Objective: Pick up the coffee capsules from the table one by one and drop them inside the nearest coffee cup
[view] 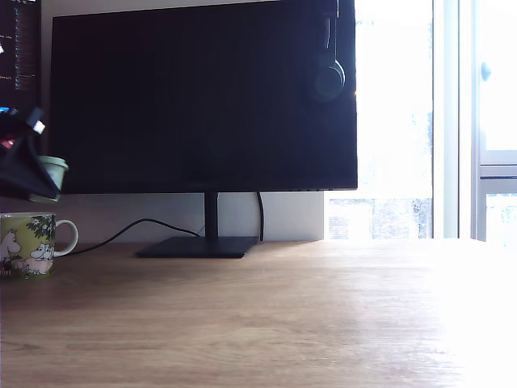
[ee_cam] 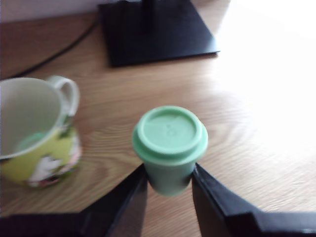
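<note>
Roughly: wide light-brown wooden table (view: 283, 323) with visible grain, big black monitor (view: 202, 97) on a flat black stand (view: 198, 246) toward the back, cable running off it. Landmark is the ceramic mug (view: 27, 245) with white handle and green foliage and white cartoon figures, standing upright on the table at the exterior view's left edge. Black gripper (ee_cam: 169, 180) hangs in the air above the mug, fingers closed snugly on the small pale green cup-shaped capsule (ee_cam: 170, 143), rim showing beyond the fingertips, well clear of the table. In the wrist view the capsule sits beside the mug's opening, handle side, not over it yet. Something green shows inside the mug, too blurry to name. Step looks like carry-to-drop: shift the capsule over the middle of the mouth, clear of the rim and handle, lower a little, then release so it doesn't bounce out or tip the mug.
</note>
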Motion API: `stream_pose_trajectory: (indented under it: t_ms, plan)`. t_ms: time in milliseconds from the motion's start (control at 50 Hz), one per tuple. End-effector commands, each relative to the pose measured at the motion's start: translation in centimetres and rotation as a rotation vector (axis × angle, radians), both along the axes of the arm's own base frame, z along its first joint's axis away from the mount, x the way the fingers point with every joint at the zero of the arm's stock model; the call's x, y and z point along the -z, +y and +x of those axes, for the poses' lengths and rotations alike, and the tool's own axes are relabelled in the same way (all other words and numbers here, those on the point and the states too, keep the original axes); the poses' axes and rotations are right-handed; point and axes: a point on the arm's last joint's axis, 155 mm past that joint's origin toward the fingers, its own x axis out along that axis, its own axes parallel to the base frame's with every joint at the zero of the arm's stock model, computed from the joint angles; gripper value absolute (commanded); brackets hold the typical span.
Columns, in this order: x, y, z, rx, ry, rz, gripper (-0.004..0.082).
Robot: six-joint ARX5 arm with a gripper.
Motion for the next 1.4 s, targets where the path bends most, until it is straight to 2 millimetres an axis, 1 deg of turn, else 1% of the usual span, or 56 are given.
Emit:
stream_pose_trajectory:
  t_ms: [0, 240, 320, 460, 620, 800, 980, 1140, 1380]
  plan:
    - [-1.0, 0.9, 0.3, -0.023, -0.025, 0.001, 0.0183]
    - [-2.3, 4.5, 0.7, -0.120, -0.017, 0.022, 0.0183]
    - [-3.2, 5.7, 1.0, -0.150, -0.016, 0.028, 0.0183]
    - [-5.0, 6.9, 1.6, -0.183, -0.033, 0.027, 0.0183]
    - [-5.9, 7.3, 1.8, -0.191, -0.034, 0.031, 0.0183]
    - [-5.6, 7.3, 2.1, -0.189, -0.021, 0.034, 0.0183]
    - [-4.2, 7.4, 3.0, -0.185, 0.027, 0.041, 0.0183]
    - [-3.3, 7.5, 4.3, -0.182, 0.077, 0.042, 0.0183]
    - [-2.9, 7.7, 6.6, -0.177, 0.174, 0.049, 0.0183]
